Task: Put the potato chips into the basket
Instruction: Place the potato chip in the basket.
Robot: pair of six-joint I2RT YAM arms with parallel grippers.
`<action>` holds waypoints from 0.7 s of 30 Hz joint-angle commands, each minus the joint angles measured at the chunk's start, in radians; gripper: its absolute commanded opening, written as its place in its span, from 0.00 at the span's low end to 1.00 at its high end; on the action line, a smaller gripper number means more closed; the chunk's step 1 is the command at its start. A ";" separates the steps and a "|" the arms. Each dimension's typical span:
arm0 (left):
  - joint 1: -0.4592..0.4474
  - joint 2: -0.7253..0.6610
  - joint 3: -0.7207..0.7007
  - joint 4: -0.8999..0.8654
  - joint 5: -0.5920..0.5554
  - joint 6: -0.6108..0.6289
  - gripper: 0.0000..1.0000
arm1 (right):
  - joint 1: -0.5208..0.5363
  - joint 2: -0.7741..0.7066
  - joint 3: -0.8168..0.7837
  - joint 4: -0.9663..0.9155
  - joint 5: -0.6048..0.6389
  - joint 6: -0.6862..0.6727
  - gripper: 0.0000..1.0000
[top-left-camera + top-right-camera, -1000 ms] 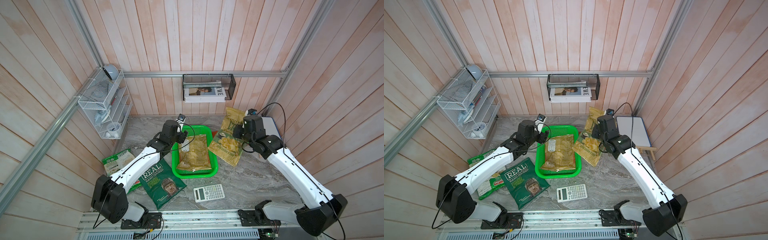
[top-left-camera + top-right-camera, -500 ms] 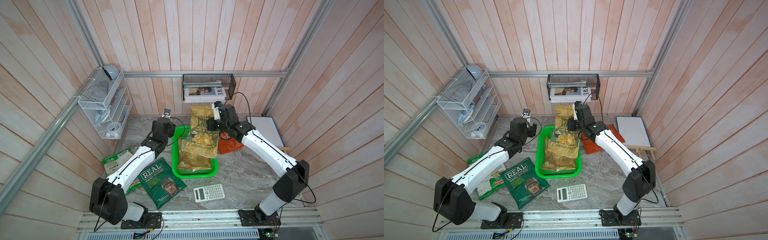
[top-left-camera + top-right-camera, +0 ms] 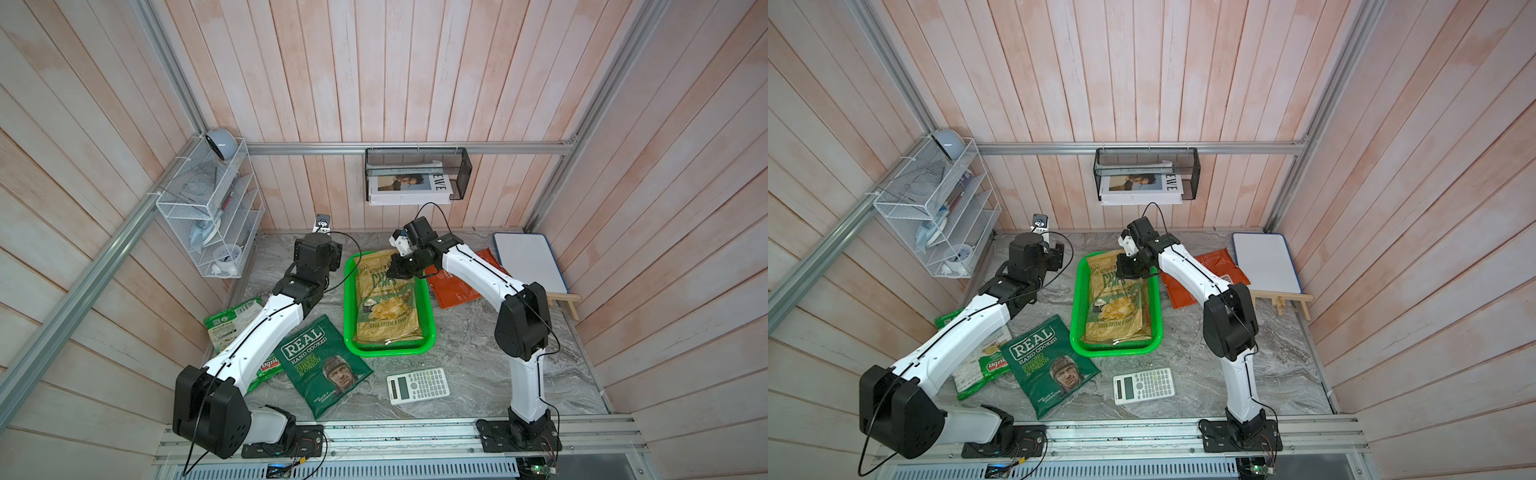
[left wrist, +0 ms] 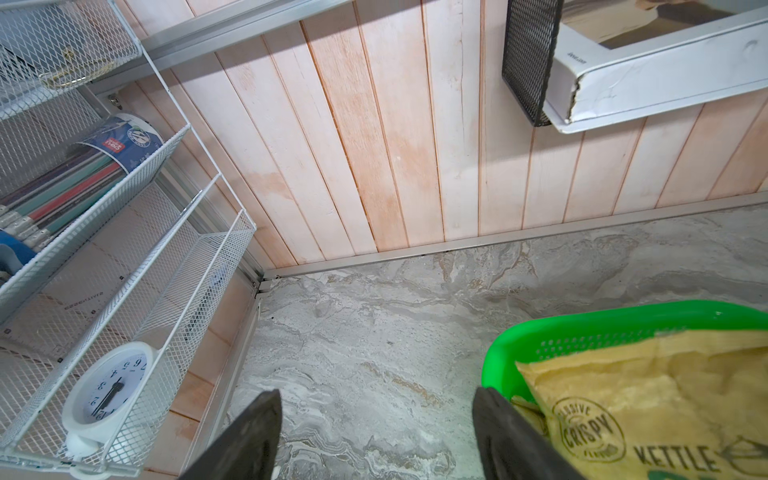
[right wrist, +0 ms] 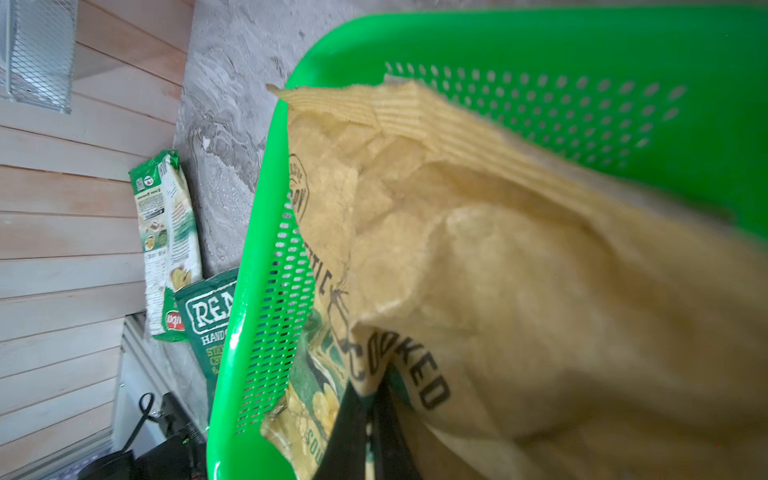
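My left arm (image 3: 257, 328) lies across the white-green bag (image 3: 226, 324) and hides its middle. My right arm (image 3: 478, 270) covers part of the orange-red bag (image 3: 457, 297). In the basket (image 3: 347, 299), a lower bag (image 3: 388, 341) shows only as a thin edge under the kettle chips bag (image 3: 386, 307). That bag blurs close to my right wrist lens. The picture's edge cuts off my right fingers (image 5: 345, 432).

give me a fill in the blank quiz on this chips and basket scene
The right gripper has its jaws ___ on the beige-green bag in the basket.
The left gripper has its jaws ___, holding nothing.
The dark green bag beside the calculator reads ___.
Missing: shut; open; REAL
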 commanded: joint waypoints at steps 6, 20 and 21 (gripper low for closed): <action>0.003 -0.019 -0.012 0.012 0.003 -0.007 0.78 | -0.001 0.025 0.016 -0.105 0.030 -0.024 0.01; 0.003 -0.012 -0.014 0.014 0.002 -0.004 0.78 | 0.027 0.080 0.156 -0.296 0.302 -0.085 0.58; 0.003 -0.011 -0.015 0.014 0.000 -0.005 0.78 | 0.030 0.087 0.146 -0.288 0.312 -0.079 0.58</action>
